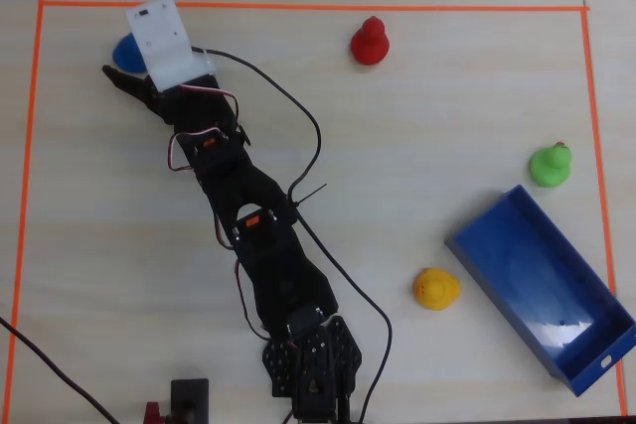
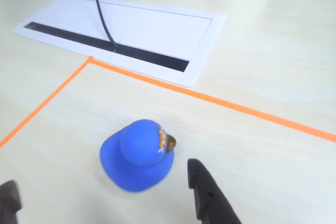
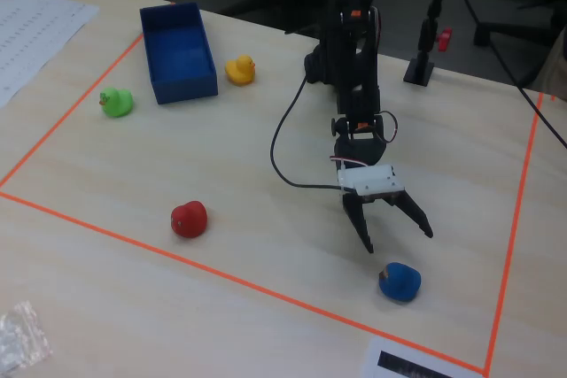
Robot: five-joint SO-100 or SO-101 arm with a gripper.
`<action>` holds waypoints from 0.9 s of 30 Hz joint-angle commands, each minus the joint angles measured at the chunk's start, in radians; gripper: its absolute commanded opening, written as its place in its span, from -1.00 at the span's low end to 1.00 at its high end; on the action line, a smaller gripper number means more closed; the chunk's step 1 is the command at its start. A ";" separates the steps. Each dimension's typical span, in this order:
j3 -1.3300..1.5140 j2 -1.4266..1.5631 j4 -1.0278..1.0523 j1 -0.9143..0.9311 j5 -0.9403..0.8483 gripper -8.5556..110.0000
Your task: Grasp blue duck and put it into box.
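1. Your blue duck (image 2: 137, 154) sits on the worktop (image 2: 262, 51) just ahead of the hand (image 3: 396, 240), near the taped corner. In the wrist view it lies between the two fingertips, nearer the right-hand one, its orange-red beak turned toward that side.
2. Your hand is spread wide and has hold of nothing. In the fixed view the two dark fingers (image 3: 364, 223) splay apart above the worktop, tips pointing down at the duck and not touching it.
3. In the overhead view the white camera block on the wrist covers part of the duck, but much of its blue shows beside the hand (image 1: 127, 69).
4. The orange tape line (image 2: 236, 107) runs just beyond the duck, on the far side from the hand, and turns a corner to the left in the wrist view. Past it lies a white plate with a dark slot (image 2: 126, 35), with a black cable (image 2: 101, 9) going into it.
5. The red duck (image 1: 370, 42) stands well apart from the hand, along the same taped edge.
6. The box (image 1: 542, 290) sits far behind the hand, across the worktop near the opposite side of the taped area, and it looks empty.
7. The yellow duck (image 1: 435, 288) stands just beside the box, and the green duck (image 1: 550, 165) stands near its other side.
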 commanded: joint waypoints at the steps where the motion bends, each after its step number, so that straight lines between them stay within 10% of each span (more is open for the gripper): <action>1: -0.161 -0.048 0.063 0.017 -0.002 -0.10; 27: -0.495 -0.316 0.201 -0.011 -0.005 -0.17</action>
